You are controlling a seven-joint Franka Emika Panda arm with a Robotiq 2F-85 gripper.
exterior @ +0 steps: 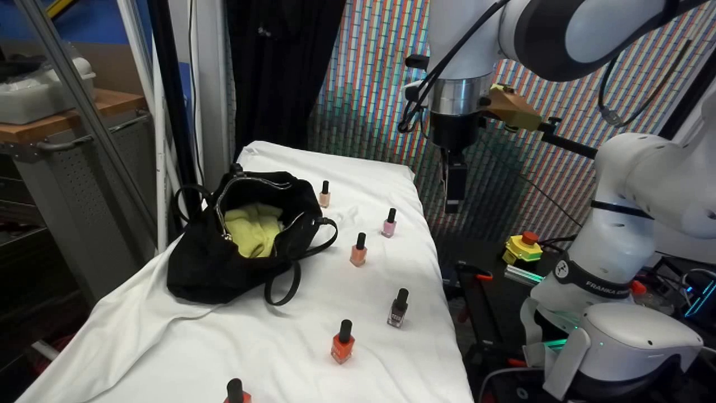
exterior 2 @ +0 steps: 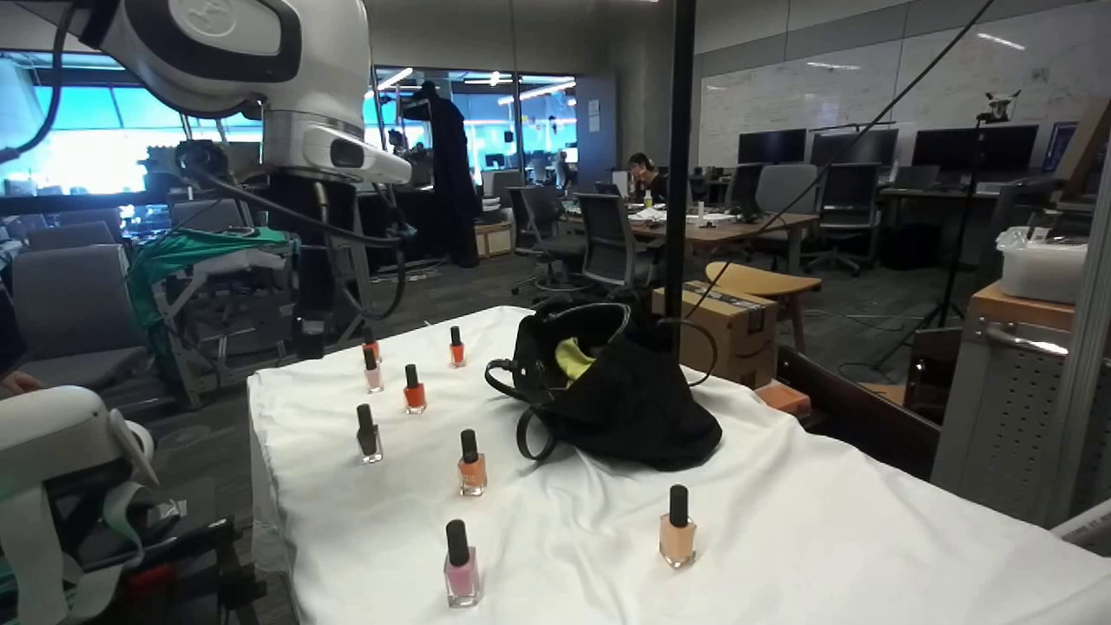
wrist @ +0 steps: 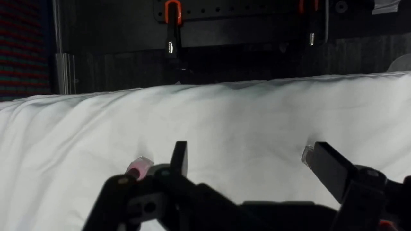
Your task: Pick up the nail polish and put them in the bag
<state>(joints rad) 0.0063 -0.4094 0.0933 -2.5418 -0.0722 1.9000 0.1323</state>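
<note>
Several small nail polish bottles with black caps stand upright and spread out on the white cloth. They include an orange-red bottle (exterior: 342, 348), a dark bottle (exterior: 397, 314), a pink bottle (exterior: 389, 227), an orange bottle (exterior: 358, 256) and a peach bottle (exterior: 324, 198). The black bag (exterior: 215, 274) lies open with yellowish-green cloth inside; it also shows in an exterior view (exterior 2: 647, 412). My gripper (exterior: 455, 204) hangs above the table's robot side, open and empty. In the wrist view the fingers (wrist: 251, 144) are wide apart; the dark bottle (wrist: 307, 156) is partly hidden behind a finger.
The white-clothed table (exterior: 279, 347) has its edge near the robot base (exterior: 621, 352). Black clamps (wrist: 173, 32) with orange parts sit beyond that edge. A yellow emergency-stop box (exterior: 523, 249) stands beside the base. The bag's looped straps (exterior: 285, 288) stick out toward the bottles.
</note>
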